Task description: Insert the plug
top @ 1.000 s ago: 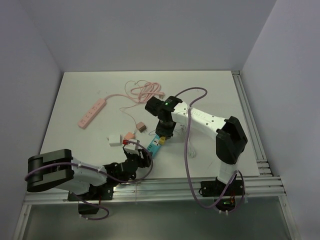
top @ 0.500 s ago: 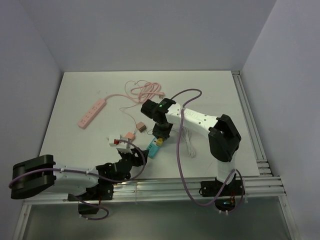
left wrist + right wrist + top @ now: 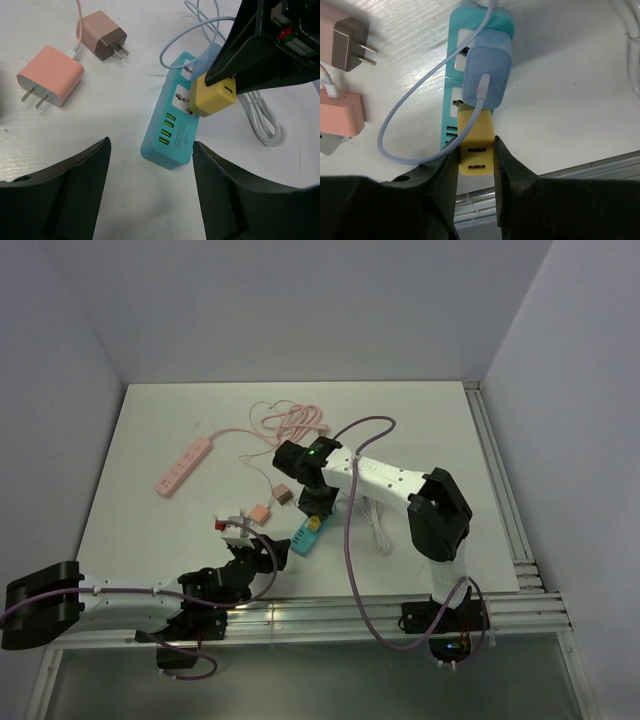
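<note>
Broadly, on the white table (image 3: 420, 420) the job has narrowed to one spot near the front edge, where both arms meet over the teal power strip (image 3: 172, 135). The strip lies flat and loose, so we judge it could slide or tip under a push. The left gripper (image 3: 151, 147) is just left of the strip's near end, pointing at it, with its jaws spread wide and nothing in them. We would have it close on the strip's end or press down on it, to hold the strip in place.

The right gripper (image 3: 476, 150) is clamped on the sides of the yellow plug (image 3: 476, 135). The plug sits at the socket just beside the blue charger (image 3: 487, 70), which is already plugged in, and the two bodies look to be touching. From the left wrist the plug leans a little off the strip's face. Its prongs are at the socket mouth, but we cannot tell how deep they go.

To do this well we should first level the plug so the prongs stand square to the slots. Then we should push straight along them rather than rocking. We should also keep off the charger's thin blue cable (image 3: 415, 115), which loops close by.
</note>
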Motion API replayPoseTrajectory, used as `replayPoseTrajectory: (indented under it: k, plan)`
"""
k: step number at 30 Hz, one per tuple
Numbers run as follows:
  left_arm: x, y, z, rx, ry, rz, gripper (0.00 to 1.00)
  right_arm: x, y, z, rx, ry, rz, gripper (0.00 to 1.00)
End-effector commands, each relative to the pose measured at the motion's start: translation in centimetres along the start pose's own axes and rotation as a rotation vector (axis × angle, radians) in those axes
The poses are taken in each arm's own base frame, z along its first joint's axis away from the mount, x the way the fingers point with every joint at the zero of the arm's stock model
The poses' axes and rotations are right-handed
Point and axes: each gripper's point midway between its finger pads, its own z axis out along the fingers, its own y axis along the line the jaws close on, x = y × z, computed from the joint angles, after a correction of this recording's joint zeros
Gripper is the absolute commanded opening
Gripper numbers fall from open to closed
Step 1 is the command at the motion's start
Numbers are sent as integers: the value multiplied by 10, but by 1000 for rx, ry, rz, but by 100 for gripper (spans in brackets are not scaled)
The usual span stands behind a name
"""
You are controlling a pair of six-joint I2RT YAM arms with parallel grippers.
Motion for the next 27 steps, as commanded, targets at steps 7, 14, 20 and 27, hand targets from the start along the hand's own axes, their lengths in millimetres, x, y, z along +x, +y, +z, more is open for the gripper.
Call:
replayPoseTrajectory:
  k: [7,14,20,27]
  plan:
    - [-7,9,-4,-12,-32,-40,71,-5,-18,5,73,-63,20,0]
    - [-7,8,-5,-6,-30,-40,71,-7,-28,1,107,-77,17,0]
    - [-6,10,-5,-4,-32,-37,71,-5,-32,-2,97,-80,21,0]
    - [-6,7,-5,2,-27,-31,71,-5,-29,5,118,-75,12,0]
